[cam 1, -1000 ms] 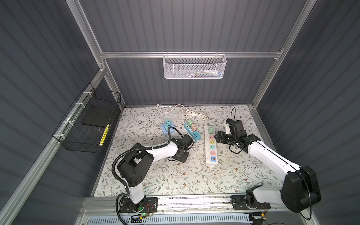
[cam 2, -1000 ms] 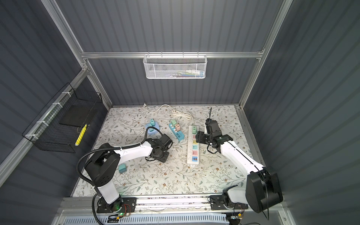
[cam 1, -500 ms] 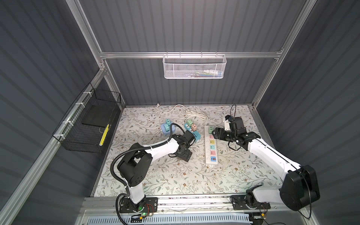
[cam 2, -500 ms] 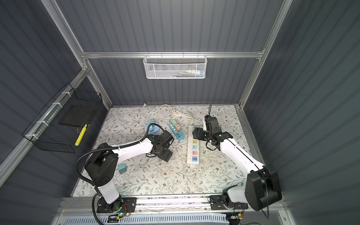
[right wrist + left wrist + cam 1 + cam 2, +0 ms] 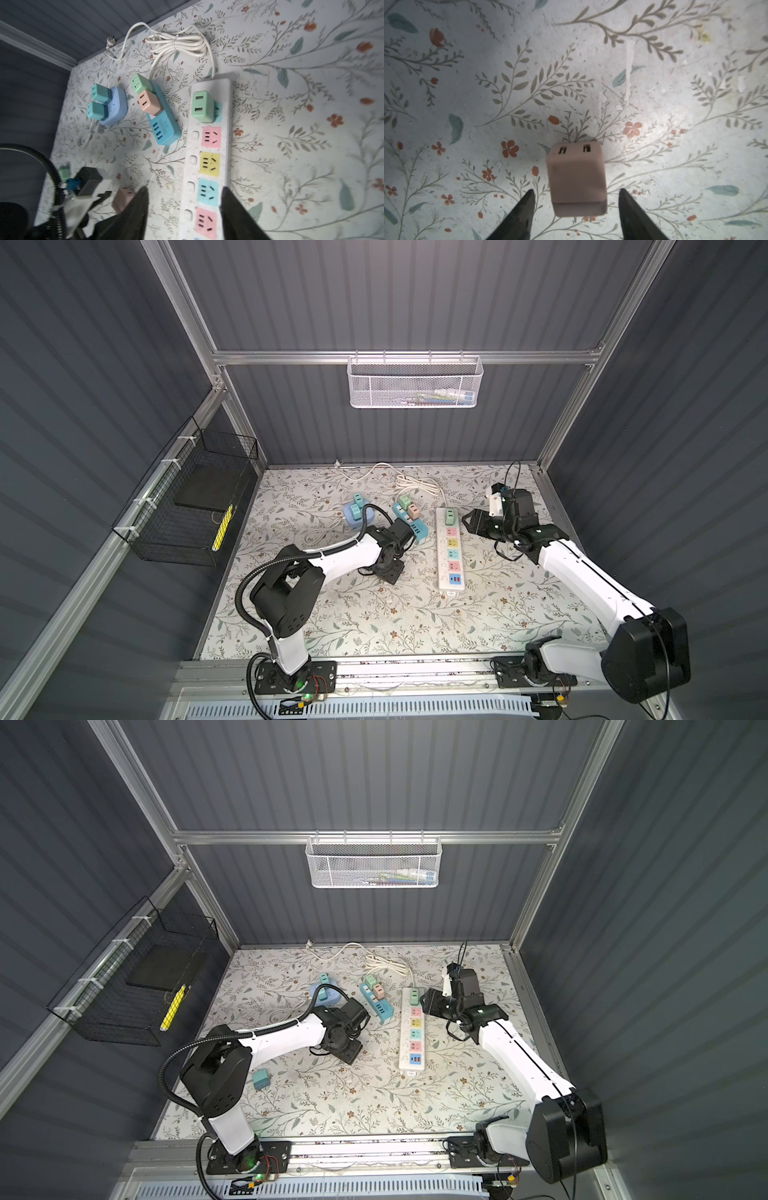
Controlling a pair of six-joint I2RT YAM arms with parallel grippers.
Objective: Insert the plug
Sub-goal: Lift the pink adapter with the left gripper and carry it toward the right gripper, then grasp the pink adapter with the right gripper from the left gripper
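Note:
A dusty-pink plug point(image 5: 576, 178), a cube with two USB ports, lies on the floral mat. My left gripper point(image 5: 576, 190) is open around it, with a gap on each side. The right wrist view shows the same plug point(image 5: 122, 199) beside the left arm; it is hidden in both top views under my left gripper point(image 5: 388, 568). The white power strip point(image 5: 450, 549) has coloured sockets and a green plug point(image 5: 202, 107) seated in its far socket. My right gripper point(image 5: 185, 188) hangs open above the strip, gripping nothing.
A blue strip point(image 5: 166, 128) holds a green and a pink plug. A pale blue round adapter point(image 5: 355, 510) carries two teal plugs. A white cable coil point(image 5: 415, 485) lies at the back. A loose teal plug point(image 5: 261, 1079) sits near the left arm's base. A black wire basket point(image 5: 195, 497) hangs on the left wall.
Both arms have shifted only slightly. The left wrist has risen a little above the mat. The right gripper has stayed near the strip's far end, swinging a little.

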